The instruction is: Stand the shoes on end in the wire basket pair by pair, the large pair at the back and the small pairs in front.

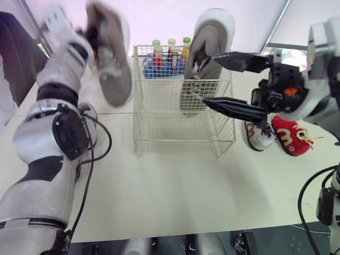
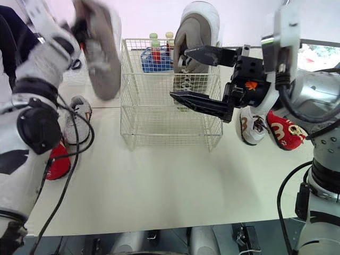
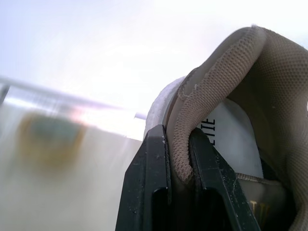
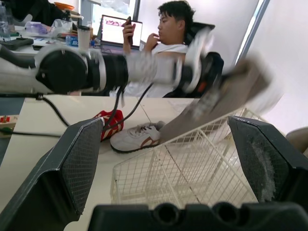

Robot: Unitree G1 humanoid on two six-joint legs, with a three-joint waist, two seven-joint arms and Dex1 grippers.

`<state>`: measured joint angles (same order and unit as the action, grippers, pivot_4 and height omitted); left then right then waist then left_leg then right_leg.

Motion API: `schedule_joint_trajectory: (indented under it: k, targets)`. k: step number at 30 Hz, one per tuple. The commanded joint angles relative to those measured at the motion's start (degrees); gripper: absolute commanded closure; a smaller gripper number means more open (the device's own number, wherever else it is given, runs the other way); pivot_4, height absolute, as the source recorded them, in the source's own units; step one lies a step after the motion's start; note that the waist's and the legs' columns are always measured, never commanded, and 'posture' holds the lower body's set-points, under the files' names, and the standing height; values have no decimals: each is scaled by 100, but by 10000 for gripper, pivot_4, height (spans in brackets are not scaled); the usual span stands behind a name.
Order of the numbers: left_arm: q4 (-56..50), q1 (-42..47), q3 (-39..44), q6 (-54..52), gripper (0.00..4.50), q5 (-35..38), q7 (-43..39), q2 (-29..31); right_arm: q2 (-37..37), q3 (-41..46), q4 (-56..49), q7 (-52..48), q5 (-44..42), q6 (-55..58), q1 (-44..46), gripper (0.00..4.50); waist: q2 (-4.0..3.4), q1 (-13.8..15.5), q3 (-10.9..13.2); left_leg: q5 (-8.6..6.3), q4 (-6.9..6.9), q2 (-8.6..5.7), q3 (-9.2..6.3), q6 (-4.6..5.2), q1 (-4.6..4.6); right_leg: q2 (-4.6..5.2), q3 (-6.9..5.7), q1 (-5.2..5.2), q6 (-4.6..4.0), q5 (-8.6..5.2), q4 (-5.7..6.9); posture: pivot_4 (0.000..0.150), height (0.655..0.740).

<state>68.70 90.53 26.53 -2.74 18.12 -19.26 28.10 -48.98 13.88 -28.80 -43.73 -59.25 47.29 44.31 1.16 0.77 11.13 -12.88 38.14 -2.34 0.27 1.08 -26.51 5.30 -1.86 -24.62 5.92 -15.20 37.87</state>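
Left gripper [image 3: 177, 139] clamping tan mesh shoe [image 1: 111, 58] by padded collar, right gripper [image 1: 210, 79] splayed near wire basket [image 1: 175, 133]

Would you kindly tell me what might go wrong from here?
The left gripper pinches the raised shoe only by its heel collar, so it may swing or slip before reaching the basket. The right gripper hangs open close to the standing shoe in the basket and could knock it over.
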Motion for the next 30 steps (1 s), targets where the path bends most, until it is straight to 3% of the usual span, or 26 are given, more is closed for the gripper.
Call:
schedule_joint_trajectory:
  k: [1, 5, 12, 20, 30]
  targets:
    - [-917, 318, 141, 1011, 44843, 324, -242, -126, -21, 91, -33, -10, 31, -165, -4, 0, 0, -6, 0, -1, -1, 0, 4, 2, 2, 1, 0, 1, 0, 0, -1, 1500, 7400]
    - [-1491, 490, 4, 1544, 44843, 438, -373, -332, -1, 105, -107, 51, 27, -183, -79, 0, 0, -5, 0, 1, -1, 0, 8, 3, 4, 0, -1, 1, 0, 0, 1, 1500, 7400]
    - [-1947, 483, -311, 2694, 44843, 384, -505, -1189, 50, 102, -234, 297, -9, -164, -70, 0, 0, 25, 0, 16, 2, 0, 8, 58, 8, 0, -7, 16, 14, 29, -3, 1500, 7400]
    - [-1575, 173, -759, 4339, 44843, -166, -212, -2127, 6, 159, -527, 783, -285, 11, -61, 0, 0, 1, 0, 37, 2, -1, 20, 85, 8, -5, -4, 29, 28, 79, -45, 1500, 7400]
    - [-626, -110, -1112, 5465, 44843, -966, 769, -2510, -123, 217, -788, 1389, -707, 154, -95, 0, 0, 5, 0, 38, 2, 0, 26, 90, 8, -7, -3, 28, 30, 80, -46, 1500, 7400]
